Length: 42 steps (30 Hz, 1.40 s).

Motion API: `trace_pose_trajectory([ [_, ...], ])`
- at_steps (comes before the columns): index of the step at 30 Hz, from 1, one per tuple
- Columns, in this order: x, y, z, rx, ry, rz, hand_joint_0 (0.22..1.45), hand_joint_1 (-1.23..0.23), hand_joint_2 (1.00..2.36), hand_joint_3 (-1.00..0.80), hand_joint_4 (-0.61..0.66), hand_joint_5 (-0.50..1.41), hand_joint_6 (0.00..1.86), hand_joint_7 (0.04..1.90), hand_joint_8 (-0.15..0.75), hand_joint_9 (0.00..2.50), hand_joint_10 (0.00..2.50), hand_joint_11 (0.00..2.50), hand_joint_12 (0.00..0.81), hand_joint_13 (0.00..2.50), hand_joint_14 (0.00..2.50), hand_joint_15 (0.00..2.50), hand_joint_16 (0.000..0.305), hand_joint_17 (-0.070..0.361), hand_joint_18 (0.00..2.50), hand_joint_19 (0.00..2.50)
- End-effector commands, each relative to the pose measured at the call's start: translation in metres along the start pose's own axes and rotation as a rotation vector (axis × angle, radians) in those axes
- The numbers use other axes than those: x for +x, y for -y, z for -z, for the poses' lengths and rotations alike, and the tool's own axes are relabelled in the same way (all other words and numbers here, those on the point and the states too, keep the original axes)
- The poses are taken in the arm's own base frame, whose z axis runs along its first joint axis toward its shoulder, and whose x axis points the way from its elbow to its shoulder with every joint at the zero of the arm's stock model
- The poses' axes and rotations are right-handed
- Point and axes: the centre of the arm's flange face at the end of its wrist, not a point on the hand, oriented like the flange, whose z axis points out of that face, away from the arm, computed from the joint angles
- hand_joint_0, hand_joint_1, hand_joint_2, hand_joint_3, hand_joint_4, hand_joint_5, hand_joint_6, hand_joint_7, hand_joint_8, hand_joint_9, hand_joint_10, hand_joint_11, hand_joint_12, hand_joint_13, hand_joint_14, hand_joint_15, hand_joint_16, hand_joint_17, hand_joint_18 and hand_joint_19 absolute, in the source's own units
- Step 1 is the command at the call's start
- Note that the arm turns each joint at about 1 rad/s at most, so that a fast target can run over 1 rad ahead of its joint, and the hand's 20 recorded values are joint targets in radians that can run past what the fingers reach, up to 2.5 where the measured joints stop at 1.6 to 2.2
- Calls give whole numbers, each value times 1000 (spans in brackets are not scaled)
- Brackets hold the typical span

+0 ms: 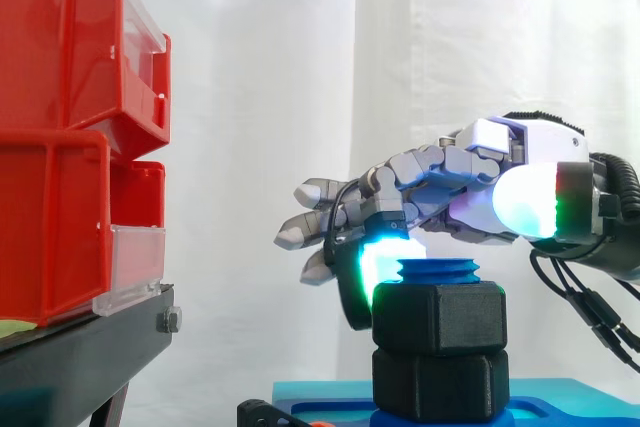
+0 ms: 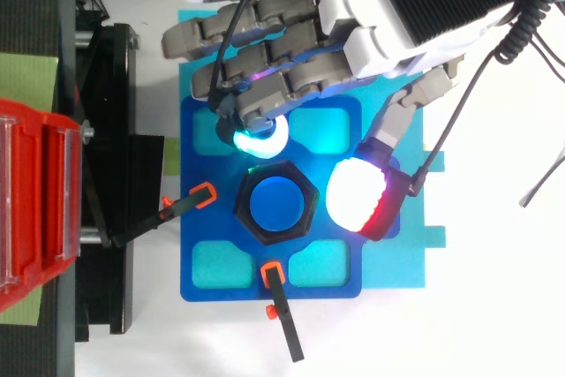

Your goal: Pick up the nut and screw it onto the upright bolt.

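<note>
Side view: the robot hand (image 1: pixel 470 172) hangs over the nut (image 1: pixel 438 317), fingers spread, gripping nothing. A cyan pad (image 1: pixel 378 262) is behind the left edge of the bolt (image 1: pixel 440 271). The nut hides the bolt's shank. Top view: the nut rings the bolt, and the top edge cuts off the wrist.

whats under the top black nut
A second black hex piece sits beneath the nut, on the blue base. The bolt shows only its blue tip; its shank inside them is covered.
</note>
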Motion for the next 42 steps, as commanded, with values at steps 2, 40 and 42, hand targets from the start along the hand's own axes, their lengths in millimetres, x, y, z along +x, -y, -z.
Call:
trace_pose_trajectory([
  [2,-9,4,0,-27,13,21,482,-237,1000,-500,268,-143,503,875,258,618,0,0,311,299,0,0,39,87,0,0],
  [40,20,-20,-16,1,-3,-35,443,-40,1000,-500,214,-176,502,727,251,464,0,0,346,168,0,0,48,109,0,0],
  [42,23,-21,-16,6,6,-34,431,-23,1000,-500,217,-176,502,724,254,458,0,0,354,158,0,0,50,112,0,0],
])
